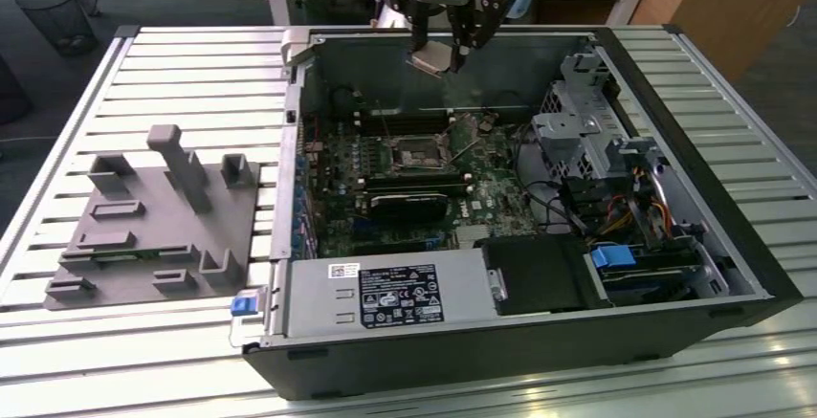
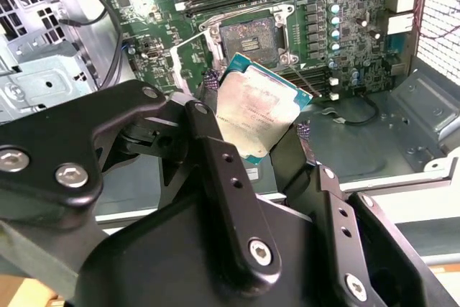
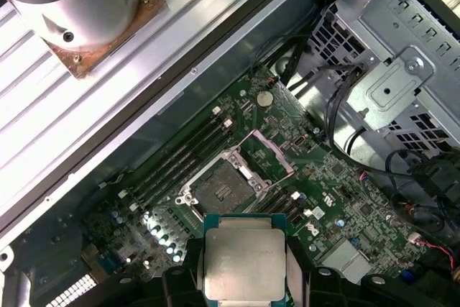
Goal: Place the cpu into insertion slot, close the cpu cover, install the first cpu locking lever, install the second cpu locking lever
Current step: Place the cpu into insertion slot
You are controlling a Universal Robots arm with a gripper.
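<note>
Looks like step one is underway: the cpu (image 3: 243,260) is pinched by its edges in the jaws of the gripper (image 2: 256,106), closed just chip-wide, well above the empty insertion slot (image 3: 219,188), so careful squaring-up and gentle lowering are called for.

The exterior view stands well back and high, looking down at an angle over the slatted surface (image 1: 153,64) and into the open computer case (image 1: 721,188), with the jaws small above the case's far wall. Both wrist views ride close behind the jaws and look down past them, each from a different side. In both wrist views the cpu (image 2: 259,113) (image 3: 244,264) sits between the jaws and, beyond it, the insertion slot (image 2: 248,34) (image 3: 221,188) on the motherboard (image 2: 154,34) (image 3: 338,177).
</note>
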